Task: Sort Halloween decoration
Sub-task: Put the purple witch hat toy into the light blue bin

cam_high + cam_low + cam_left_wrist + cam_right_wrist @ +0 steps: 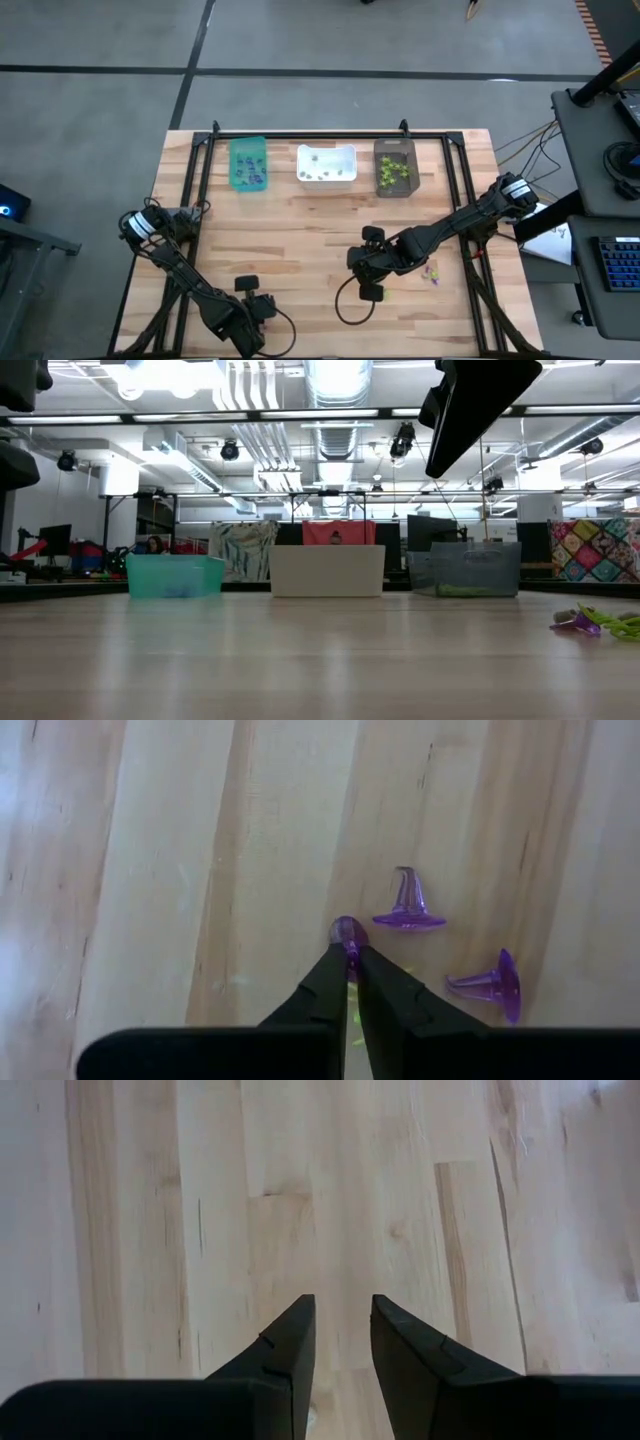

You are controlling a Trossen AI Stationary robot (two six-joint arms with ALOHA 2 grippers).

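Left gripper (pixel 352 950) pinches a purple trinket (pixel 347 930); next, probably lift toward the teal bin (pixel 249 141) at eleven o'clock; right gripper (pixel 340 1315) closing, arm still

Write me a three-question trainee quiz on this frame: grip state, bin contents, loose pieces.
1. True or false: the left gripper is shut on a purple trinket.
2. Which bin holds the lime-green pieces? A teal, B white, C dark brown.
3. In the left wrist view, how many purple witch hats lie loose on the wood beside the gripper?

Key: 1 true. 2 C, the dark brown bin. 3 two: one upright, one on its side.
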